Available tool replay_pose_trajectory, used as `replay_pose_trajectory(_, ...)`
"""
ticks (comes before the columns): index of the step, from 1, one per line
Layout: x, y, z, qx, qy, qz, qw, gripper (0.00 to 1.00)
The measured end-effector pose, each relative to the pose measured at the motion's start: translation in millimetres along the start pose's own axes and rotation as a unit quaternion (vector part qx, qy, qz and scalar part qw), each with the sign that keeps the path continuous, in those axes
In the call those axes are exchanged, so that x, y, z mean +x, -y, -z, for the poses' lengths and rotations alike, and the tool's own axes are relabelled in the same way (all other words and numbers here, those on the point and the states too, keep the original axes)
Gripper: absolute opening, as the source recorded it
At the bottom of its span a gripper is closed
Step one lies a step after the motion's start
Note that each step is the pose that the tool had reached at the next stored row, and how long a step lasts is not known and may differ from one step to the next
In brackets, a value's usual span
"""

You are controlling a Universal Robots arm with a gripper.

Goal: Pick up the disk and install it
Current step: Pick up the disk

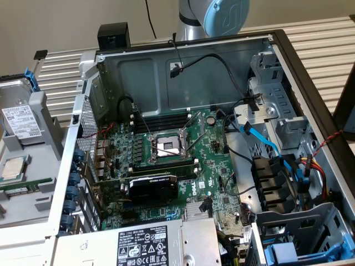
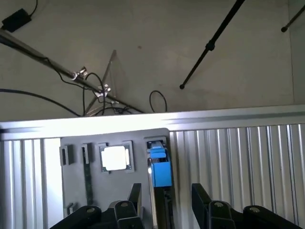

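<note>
The disk (image 1: 21,120) stands on edge in a grey holder (image 1: 47,119) at the exterior view's left, outside the computer case. It is silver with a white label, and its blue carrier frame (image 1: 31,78) shows at its far end. In the wrist view the disk (image 2: 160,168) appears edge-on, blue on top, lined up with the gap of my gripper (image 2: 167,202). The two black fingers (image 2: 135,196) stand apart on either side of it and touch nothing. The gripper looks to be some way above the disk.
A square CPU chip (image 1: 13,169) (image 2: 114,158) and a memory stick (image 1: 19,190) (image 2: 88,177) lie in the same grey holder. The open case (image 1: 183,144) holds the motherboard, cables and another blue drive carrier (image 1: 288,252). The arm's joint (image 1: 219,15) rises behind the case.
</note>
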State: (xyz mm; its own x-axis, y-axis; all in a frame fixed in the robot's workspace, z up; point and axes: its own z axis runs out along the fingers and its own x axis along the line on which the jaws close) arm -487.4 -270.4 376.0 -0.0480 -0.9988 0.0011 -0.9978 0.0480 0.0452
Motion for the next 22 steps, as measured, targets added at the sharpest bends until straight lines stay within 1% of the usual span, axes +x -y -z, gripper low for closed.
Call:
replay_pose_trajectory(2,0.0,0.0,-0.4,0.0,-0.0008,0.018,0.9998,0.54)
replay_pose_trajectory(5,0.0,0.0,-1.2,0.0001,-0.002,0.045,0.999,0.54)
replay_pose_trajectory(9,0.0,-0.1,-2.6,0.0001,-0.0036,0.08,0.9968,0.54)
replay_pose_trajectory(10,0.0,-0.2,-3.4,0.0005,-0.0039,0.085,0.9964,0.54)
replay_pose_trajectory(11,0.0,-0.3,-4.0,0.0016,-0.0041,0.089,0.996,0.54)
replay_pose_trajectory(12,0.0,-0.7,-4.5,0.0048,-0.0043,0.09,0.9959,0.54)
replay_pose_trajectory(14,0.1,-2.7,-5.7,0.0138,-0.0048,0.091,0.9957,0.54)
replay_pose_trajectory(15,0.2,-4.4,-6.5,0.0173,-0.0049,0.091,0.9957,0.54)
replay_pose_trajectory(17,0.4,-8.5,-8.9,0.0227,-0.0051,0.091,0.9956,0.54)
replay_pose_trajectory(18,0.6,-9.0,-10.0,0.0244,-0.0049,0.091,0.9955,0.54)
replay_pose_trajectory(19,1.2,-9.1,-11.2,0.0255,-0.0041,0.091,0.9955,0.54)
replay_pose_trajectory(20,1.7,-9.0,-12.5,0.0259,-0.0026,0.09,0.9956,0.54)
replay_pose_trajectory(22,3.1,-8.8,-15.0,0.026,0.0011,0.086,0.996,0.54)
